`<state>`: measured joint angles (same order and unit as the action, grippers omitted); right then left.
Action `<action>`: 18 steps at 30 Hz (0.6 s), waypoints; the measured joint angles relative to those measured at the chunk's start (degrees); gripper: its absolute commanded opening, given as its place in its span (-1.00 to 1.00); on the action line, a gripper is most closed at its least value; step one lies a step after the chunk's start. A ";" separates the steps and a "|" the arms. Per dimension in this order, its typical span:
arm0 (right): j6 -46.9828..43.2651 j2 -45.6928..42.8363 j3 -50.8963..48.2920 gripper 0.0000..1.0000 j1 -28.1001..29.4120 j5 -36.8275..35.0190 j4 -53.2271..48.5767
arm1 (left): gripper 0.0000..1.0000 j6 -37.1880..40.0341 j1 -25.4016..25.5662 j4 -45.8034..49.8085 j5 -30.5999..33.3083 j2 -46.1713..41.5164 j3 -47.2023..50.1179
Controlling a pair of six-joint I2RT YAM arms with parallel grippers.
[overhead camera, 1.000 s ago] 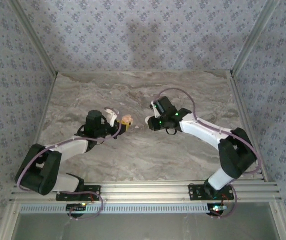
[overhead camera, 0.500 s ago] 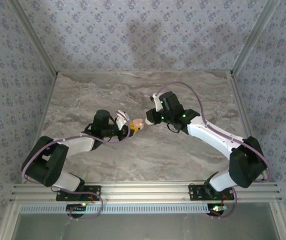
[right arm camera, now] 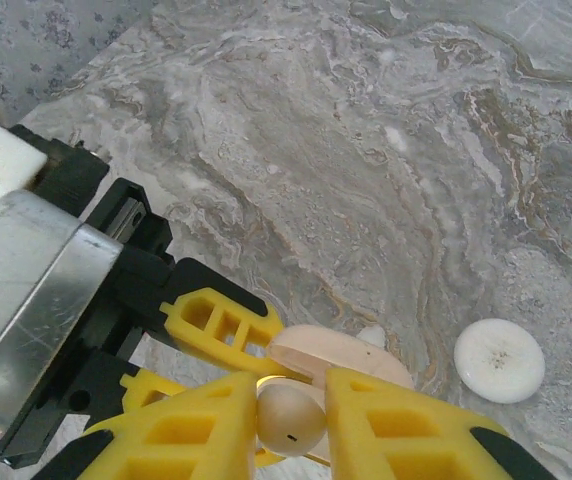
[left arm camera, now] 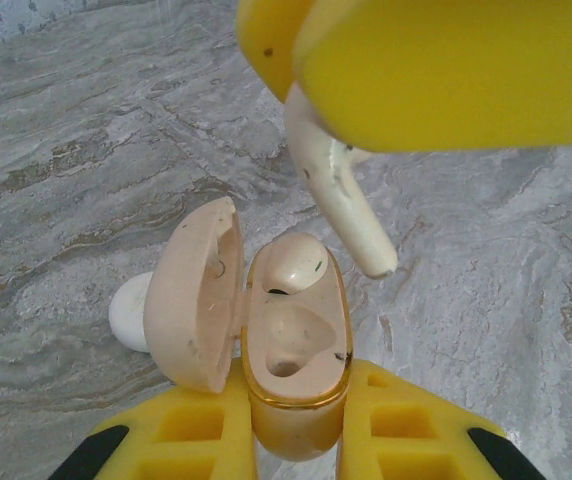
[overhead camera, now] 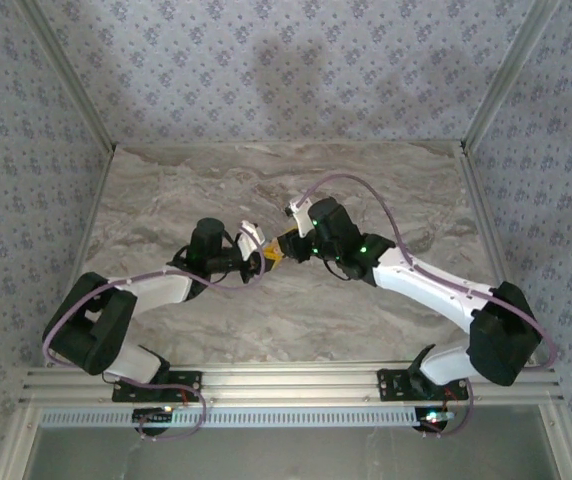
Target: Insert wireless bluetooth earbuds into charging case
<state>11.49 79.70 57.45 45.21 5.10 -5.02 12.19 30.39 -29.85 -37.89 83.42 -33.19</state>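
My left gripper [left arm camera: 296,405] is shut on the base of the open charging case [left arm camera: 294,350], a cream shell with a gold rim whose lid [left arm camera: 198,295] hangs open to the left. One white earbud [left arm camera: 292,262] sits in the far slot; the near slot [left arm camera: 286,345] is hollow. My right gripper [right arm camera: 291,425] is shut on the second earbud [right arm camera: 290,420]. In the left wrist view that earbud [left arm camera: 341,190] hangs stem-down from the yellow fingers [left arm camera: 446,70], just above and right of the case, apart from it. In the top view both grippers meet at the case [overhead camera: 270,258].
A flat white round disc [right arm camera: 499,360] lies on the marble table [right arm camera: 366,150] beside the case, and it peeks out behind the lid as the disc [left arm camera: 129,312]. The left gripper's yellow fingers [right arm camera: 216,320] and black wrist sit close under my right gripper.
The right arm swung left and up until its gripper with the earbud came over the case. The left gripper with the case shifted slightly right, then held.
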 measured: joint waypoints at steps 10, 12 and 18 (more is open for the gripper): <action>0.02 -0.04 -2.05 -0.48 0.33 -1.92 3.58 | -0.78 -2.64 0.00 -2.10 -0.22 -0.68 -0.02; 0.04 -0.04 -2.14 -0.48 0.33 -1.97 4.04 | -0.78 -3.28 0.07 -2.64 -0.24 -0.72 -0.02; 0.28 0.11 -2.16 -0.48 0.33 -1.92 5.95 | -0.78 -4.37 0.09 -3.41 -0.26 -0.92 -0.11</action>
<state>11.77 79.81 55.29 45.54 3.18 0.93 7.81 30.48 -33.26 -38.15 82.50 -33.30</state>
